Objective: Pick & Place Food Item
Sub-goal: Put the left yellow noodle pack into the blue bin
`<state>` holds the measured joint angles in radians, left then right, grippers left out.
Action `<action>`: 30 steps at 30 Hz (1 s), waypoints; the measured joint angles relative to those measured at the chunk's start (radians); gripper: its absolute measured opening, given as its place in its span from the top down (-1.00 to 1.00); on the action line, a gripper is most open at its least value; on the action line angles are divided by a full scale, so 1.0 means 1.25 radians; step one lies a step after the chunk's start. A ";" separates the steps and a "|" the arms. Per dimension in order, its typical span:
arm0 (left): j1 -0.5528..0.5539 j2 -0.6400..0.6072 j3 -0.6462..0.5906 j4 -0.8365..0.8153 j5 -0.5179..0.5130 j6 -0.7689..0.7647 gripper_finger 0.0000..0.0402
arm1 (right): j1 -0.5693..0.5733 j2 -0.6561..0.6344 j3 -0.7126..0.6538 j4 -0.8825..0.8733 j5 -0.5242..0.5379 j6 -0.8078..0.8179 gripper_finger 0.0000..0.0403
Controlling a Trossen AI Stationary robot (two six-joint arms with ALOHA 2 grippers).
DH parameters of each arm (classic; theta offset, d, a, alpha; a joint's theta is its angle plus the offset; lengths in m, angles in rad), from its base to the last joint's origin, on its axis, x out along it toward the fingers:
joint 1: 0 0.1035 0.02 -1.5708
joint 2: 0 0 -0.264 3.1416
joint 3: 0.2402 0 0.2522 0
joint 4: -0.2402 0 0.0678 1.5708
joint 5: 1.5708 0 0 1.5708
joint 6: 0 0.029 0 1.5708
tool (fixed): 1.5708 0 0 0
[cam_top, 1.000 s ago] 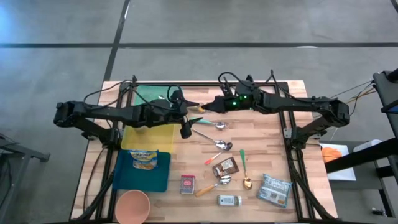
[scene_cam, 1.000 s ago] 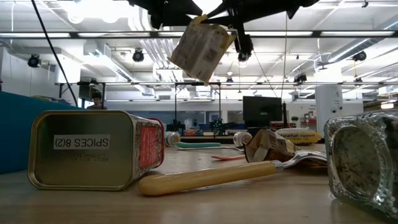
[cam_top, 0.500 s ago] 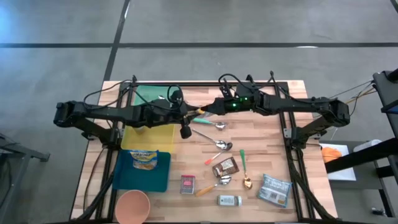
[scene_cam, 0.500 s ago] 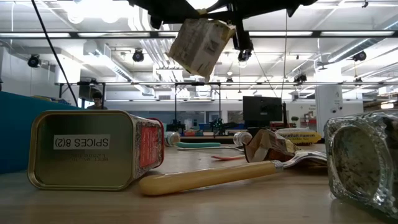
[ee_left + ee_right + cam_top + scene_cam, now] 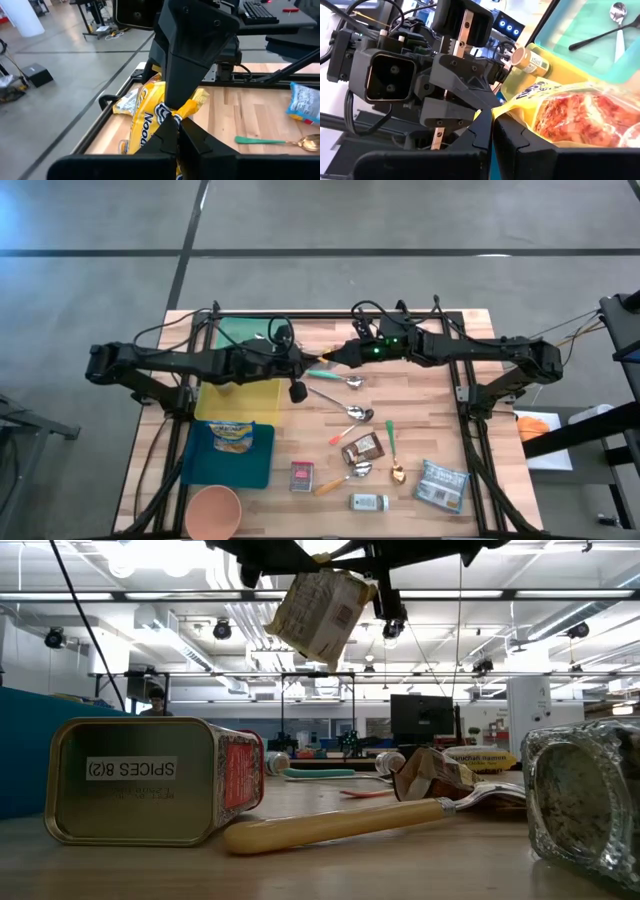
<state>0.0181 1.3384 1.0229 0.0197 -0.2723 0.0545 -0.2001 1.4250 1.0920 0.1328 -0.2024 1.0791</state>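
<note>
A yellow noodle packet [image 5: 320, 602] hangs high over the middle of the table, between my two grippers. In the high view only a sliver of the packet [image 5: 322, 358] shows between them. My left gripper [image 5: 306, 361] comes from the table's left and is shut on it. My right gripper [image 5: 336, 357] comes from the right and is shut on it too. The left wrist view shows the packet [image 5: 145, 120] with the right gripper's fingers [image 5: 182, 75] on it. The right wrist view shows the packet's clear window [image 5: 585, 117] and the left gripper [image 5: 462, 95] opposite. My left gripper [image 5: 177, 131] pinches the packet's upper edge [image 5: 162, 114] between its two fingers, coming nearly level from the table's left. The packet is clear of the table and hangs tilted below the fingers. My right gripper [image 5: 492, 127] pinches a yellow corner of the packet's top edge [image 5: 512, 107] between its two fingers, nearly level from the table's right, close to the left fingers. The packet hangs below, lifted clear.
Below lie a green tray [image 5: 245, 332], a yellow board [image 5: 240, 400], a teal tray [image 5: 228, 470] with a packet, a pink bowl [image 5: 213, 512], a spice tin [image 5: 302, 476], a jar [image 5: 368, 502], several spoons [image 5: 345, 412] and two more packets [image 5: 442, 485].
My left gripper has shut on the packet's upper edge next to the right gripper's fingers. The packet, which hung steeply from the right gripper alone, has swung up a little and now hangs less steeply. Both arms have kept their places.
</note>
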 joint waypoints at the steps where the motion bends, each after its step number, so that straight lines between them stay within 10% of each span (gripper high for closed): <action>1: 0.000 -0.002 0.001 -0.005 0.002 -0.008 0.99 | 0.000 0.000 0.000 0.001 0.000 -0.004 0.96; 14: -0.002 -0.076 0.001 -0.131 0.006 -0.091 1.00 | -0.001 0.001 0.000 0.089 0.000 -0.110 0.89; 30: -0.034 -0.194 0.000 -0.419 0.275 -0.273 1.00 | -0.001 -0.001 0.000 0.135 -0.001 -0.156 -0.26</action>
<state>-0.0238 1.0960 1.0229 -0.5038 0.0715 -0.2865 -0.2012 1.4242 1.0924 0.3021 -0.2039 0.8846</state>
